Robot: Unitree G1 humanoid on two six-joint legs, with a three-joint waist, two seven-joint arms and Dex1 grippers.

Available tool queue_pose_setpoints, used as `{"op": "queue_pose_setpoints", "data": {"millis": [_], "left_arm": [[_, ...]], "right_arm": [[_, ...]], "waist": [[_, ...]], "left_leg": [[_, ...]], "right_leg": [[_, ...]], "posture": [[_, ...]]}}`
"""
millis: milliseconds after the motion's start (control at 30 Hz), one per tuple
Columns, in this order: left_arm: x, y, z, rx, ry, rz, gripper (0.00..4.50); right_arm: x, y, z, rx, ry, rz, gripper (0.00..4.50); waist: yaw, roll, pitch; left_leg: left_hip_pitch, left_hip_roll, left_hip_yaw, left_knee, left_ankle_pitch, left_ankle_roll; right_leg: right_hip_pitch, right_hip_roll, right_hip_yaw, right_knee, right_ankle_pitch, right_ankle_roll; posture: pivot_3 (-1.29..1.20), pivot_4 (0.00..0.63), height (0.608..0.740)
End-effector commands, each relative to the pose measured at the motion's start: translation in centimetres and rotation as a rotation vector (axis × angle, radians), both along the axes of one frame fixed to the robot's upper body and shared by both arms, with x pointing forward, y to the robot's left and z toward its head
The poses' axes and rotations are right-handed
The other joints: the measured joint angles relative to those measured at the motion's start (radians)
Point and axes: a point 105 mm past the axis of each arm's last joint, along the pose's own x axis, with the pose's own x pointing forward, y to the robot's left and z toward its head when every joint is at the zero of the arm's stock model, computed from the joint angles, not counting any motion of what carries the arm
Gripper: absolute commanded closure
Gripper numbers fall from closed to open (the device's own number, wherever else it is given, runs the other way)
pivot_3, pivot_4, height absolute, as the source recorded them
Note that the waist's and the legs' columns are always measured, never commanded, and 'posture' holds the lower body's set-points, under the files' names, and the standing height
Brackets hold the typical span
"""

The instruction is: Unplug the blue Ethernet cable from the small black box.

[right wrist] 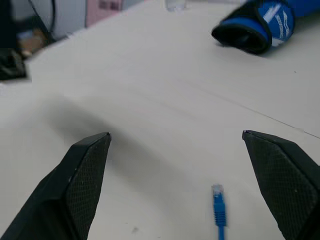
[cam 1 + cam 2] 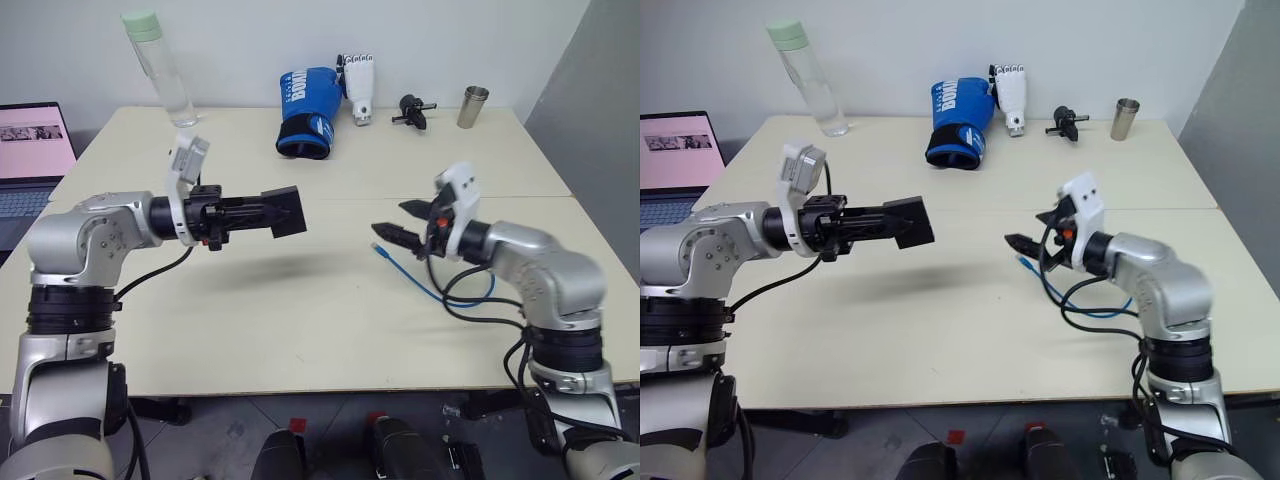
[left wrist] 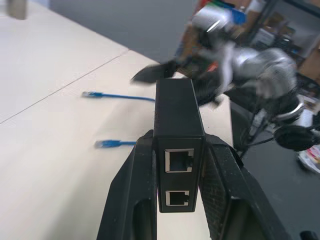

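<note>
We hold the left tool level, pointing toward our right, fingers clamped. We hold the right tool level, pointing toward our left, fingers spread wide, empty.

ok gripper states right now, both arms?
Left gripper: shut on the small black box, held above the table.
Right gripper: open, empty; the blue Ethernet cable lies on the table.

One blue cable, one black box, one glove, one bottle, one cup.
</note>
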Motion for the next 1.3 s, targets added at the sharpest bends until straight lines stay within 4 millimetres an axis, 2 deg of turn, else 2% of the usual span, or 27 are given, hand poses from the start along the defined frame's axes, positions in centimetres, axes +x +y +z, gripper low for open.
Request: {"op": "queue_pose_setpoints", "data": {"millis": [33,133,267,367,500,600,700,933,1000,1133,1300], "left_arm": [[0.7,1.5,1.4,0.001,-0.116,0.122,3.7],[3.9,3.4,0.7,0.046,-0.226,0.389,3.7],[6.0,4.9,-1.0,0.144,-0.317,0.604,3.7],[7.5,6.2,-1.8,0.158,-0.355,0.78,3.7],[8.7,6.4,-4.2,0.145,-0.354,0.949,3.7],[9.3,5.9,-7.3,0.154,-0.335,1.047,3.7],[9.5,5.4,-9.4,0.132,-0.304,1.091,3.7],[10.1,5.0,-10.7,0.086,-0.287,1.103,3.7],[10.3,5.1,-11.4,0.131,-0.3,1.107,3.01],[10.3,5.0,-12.2,0.121,-0.272,1.1,2.33],[10.2,5.3,-12.2,0.104,-0.266,1.106,1.29]], "right_arm": [[-3.7,1.5,4.2,0.048,-0.084,0.194,0.07],[-5.5,2.8,6.2,0.079,-0.135,0.284,0.07],[-6.6,3.7,6.0,0.046,-0.18,0.335,0.07],[-6.1,4.2,5.2,0.018,-0.201,0.317,0.07],[-4.5,4.5,3.8,-0.016,-0.232,0.253,0.07],[-3.4,4.7,3.0,-0.011,-0.235,0.21,0.07],[-2.9,4.7,2.6,-0.003,-0.236,0.183,0.07],[-2.7,4.6,2.3,0.025,-0.215,0.157,0.07],[-2.7,4.6,2.1,0.024,-0.207,0.157,0.0],[-2.8,4.6,2.1,0.027,-0.196,0.155,0.0],[-2.9,4.9,2.5,0.036,-0.192,0.152,0.0]], "waist": [[0.0,0.0,0.0],[0.002,0.0,0.0],[0.006,-0.001,0.0],[0.009,-0.001,0.0],[0.016,-0.001,0.0],[0.021,-0.001,-0.001],[0.023,-0.001,-0.001],[0.024,-0.001,-0.001],[0.024,-0.001,-0.001],[0.024,-0.001,-0.001],[0.023,-0.001,-0.001]], "left_leg": [[0.0,0.0,0.0,0.0,0.0,0.0],[0.0,0.0,0.0,0.0,0.0,0.0],[0.0,0.0,0.0,0.0,0.0,0.0],[0.0,0.0,0.0,0.0,0.0,0.001],[-0.001,-0.001,0.0,0.0,0.0,0.001],[0.0,-0.001,0.001,0.001,0.0,0.001],[0.0,-0.001,0.001,0.001,0.0,0.001],[-0.001,-0.001,0.0,0.0,0.0,0.001],[-0.001,-0.001,0.0,0.001,0.0,0.001],[-0.001,-0.001,0.0,0.0,0.0,0.001],[-0.001,-0.001,0.0,0.0,0.0,0.001]], "right_leg": [[0.0,0.0,0.0,0.0,0.0,0.0],[0.0,0.0,0.0,0.0,0.0,0.0],[0.001,-0.001,0.0,-0.001,0.0,0.0],[0.001,-0.001,0.0,-0.002,0.0,0.0],[0.001,-0.002,0.0,-0.002,0.0,0.0],[0.002,-0.002,0.0,-0.003,0.0,0.0],[0.002,-0.002,0.0,-0.003,0.001,0.0],[0.002,-0.002,-0.001,-0.003,0.001,0.0],[0.002,-0.002,-0.001,-0.003,0.001,0.0],[0.002,-0.002,-0.001,-0.003,0.001,0.0],[0.002,-0.002,-0.002,-0.003,0.001,0.0]], "posture": [[0.0,0.15,0.74],[0.0,0.15,0.74],[0.0,0.15,0.74],[0.0,0.15,0.74],[0.0,0.15,0.74],[0.0,0.15,0.74],[0.0,0.15,0.74],[0.0,0.15,0.74],[0.0,0.15,0.74],[0.0,0.15,0.74],[0.0,0.15,0.74]]}}
